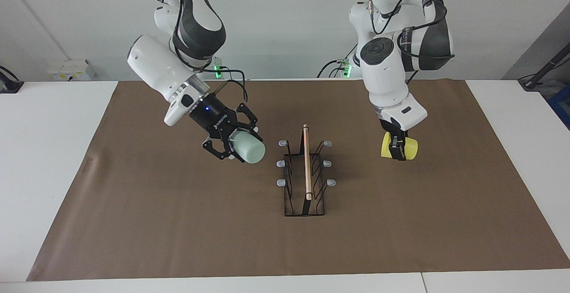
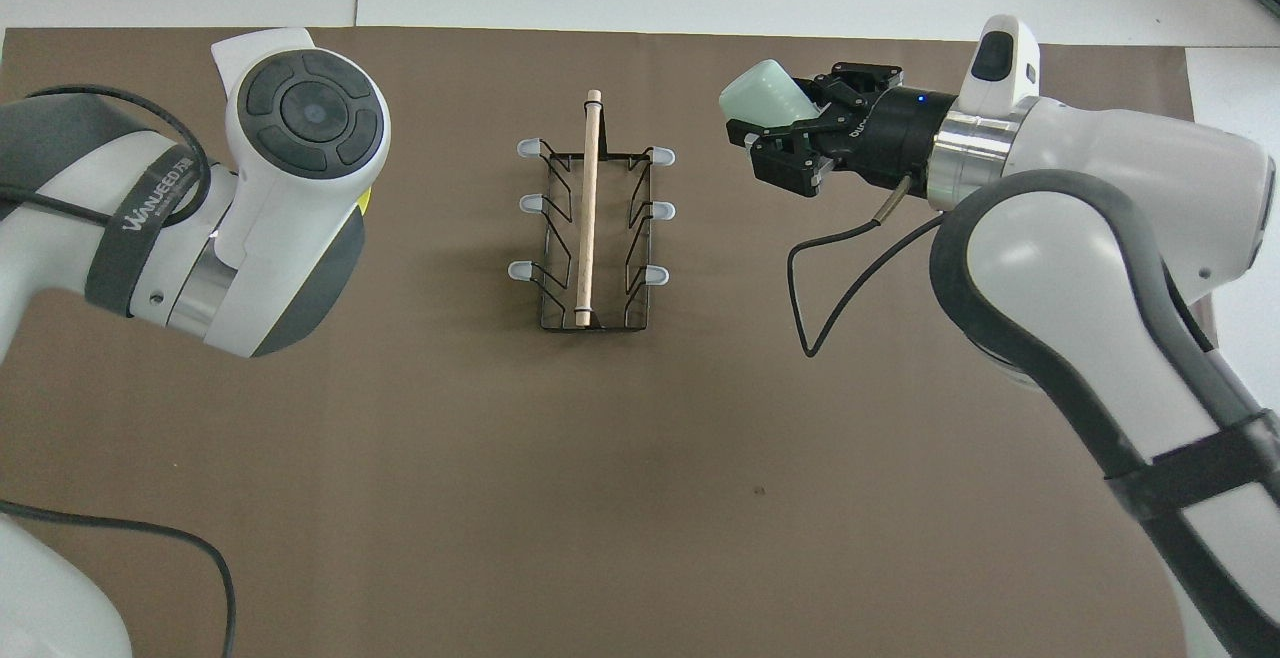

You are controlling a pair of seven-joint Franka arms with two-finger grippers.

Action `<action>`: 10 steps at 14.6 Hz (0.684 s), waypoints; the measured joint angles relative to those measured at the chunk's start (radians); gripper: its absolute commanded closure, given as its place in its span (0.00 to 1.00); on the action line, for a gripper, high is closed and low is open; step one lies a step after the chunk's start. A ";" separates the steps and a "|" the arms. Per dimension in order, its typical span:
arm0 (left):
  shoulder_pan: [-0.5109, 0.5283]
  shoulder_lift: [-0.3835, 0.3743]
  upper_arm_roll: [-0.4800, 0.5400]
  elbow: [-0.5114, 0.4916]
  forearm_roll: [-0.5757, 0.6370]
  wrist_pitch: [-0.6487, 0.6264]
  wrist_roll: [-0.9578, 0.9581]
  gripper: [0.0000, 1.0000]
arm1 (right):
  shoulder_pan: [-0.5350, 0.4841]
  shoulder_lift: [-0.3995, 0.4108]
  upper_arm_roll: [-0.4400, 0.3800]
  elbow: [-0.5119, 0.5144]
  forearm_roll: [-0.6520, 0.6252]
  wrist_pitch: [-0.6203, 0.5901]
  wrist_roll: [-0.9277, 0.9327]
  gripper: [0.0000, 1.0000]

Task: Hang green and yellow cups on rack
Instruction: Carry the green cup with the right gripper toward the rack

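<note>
The black wire rack [image 1: 305,172] with a wooden rod on top stands mid-mat and also shows in the overhead view [image 2: 590,218]; its grey-tipped prongs are bare. My right gripper [image 1: 236,145] is shut on the mint green cup [image 1: 250,148], holding it on its side in the air beside the rack, toward the right arm's end [image 2: 765,98]. My left gripper [image 1: 397,147] is shut on the yellow cup [image 1: 407,148], which is held sideways in the air, toward the left arm's end. In the overhead view the left arm hides all but a sliver of the yellow cup [image 2: 366,204].
A brown mat [image 1: 178,221] covers most of the white table [image 1: 44,150]. A loose black cable [image 2: 840,268] hangs from the right wrist over the mat. Nothing else stands on the mat.
</note>
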 measured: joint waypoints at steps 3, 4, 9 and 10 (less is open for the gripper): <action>0.001 -0.003 0.005 0.000 0.002 0.000 0.000 1.00 | -0.009 -0.047 -0.004 -0.084 0.264 0.003 -0.236 1.00; 0.002 -0.003 0.007 0.000 0.003 0.000 0.001 1.00 | -0.009 -0.058 -0.004 -0.106 0.317 0.004 -0.288 1.00; 0.005 -0.003 0.009 0.000 0.005 0.000 0.001 1.00 | 0.005 -0.074 0.000 -0.185 0.716 0.009 -0.630 1.00; 0.010 -0.003 0.009 0.000 0.006 0.000 0.004 1.00 | 0.020 -0.074 0.000 -0.203 0.811 0.009 -0.702 1.00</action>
